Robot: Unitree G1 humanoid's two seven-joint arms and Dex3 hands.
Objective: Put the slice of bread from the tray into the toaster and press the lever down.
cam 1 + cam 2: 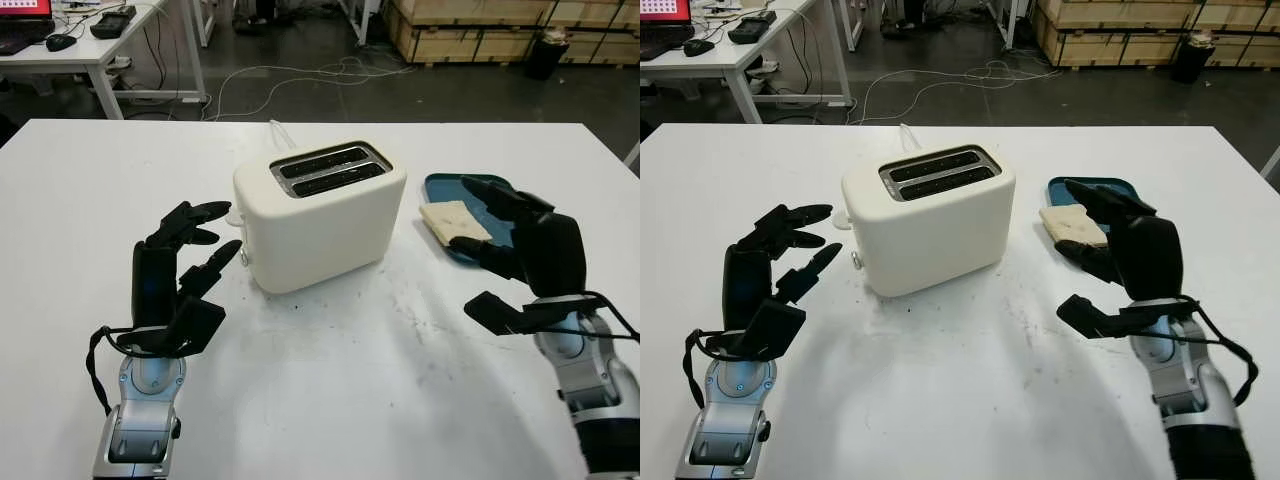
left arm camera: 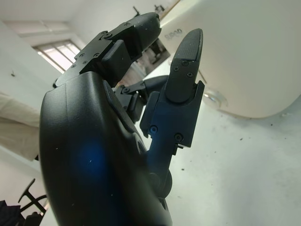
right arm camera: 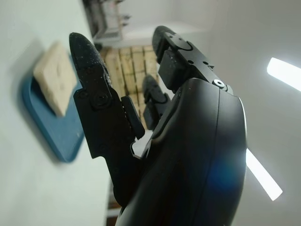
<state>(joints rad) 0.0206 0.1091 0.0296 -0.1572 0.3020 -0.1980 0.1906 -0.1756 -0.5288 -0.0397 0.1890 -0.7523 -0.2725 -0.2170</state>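
Right robot hand open at tray edge, near bread

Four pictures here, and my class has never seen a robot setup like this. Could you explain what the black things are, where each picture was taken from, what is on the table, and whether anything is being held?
The black things are a humanoid robot's two three-fingered hands. Two pictures come from a stereo camera on its head, looking down at the white table. The other two come from cameras at its wrists, so each shows its own hand up close.

On the table stands a cream two-slot toaster with both slots empty. To its right lies a flat blue tray bearing a pale square slice of bread.

The left hand is open beside the toaster's left end. The right hand is open near the tray, above the bread. Neither holds anything.
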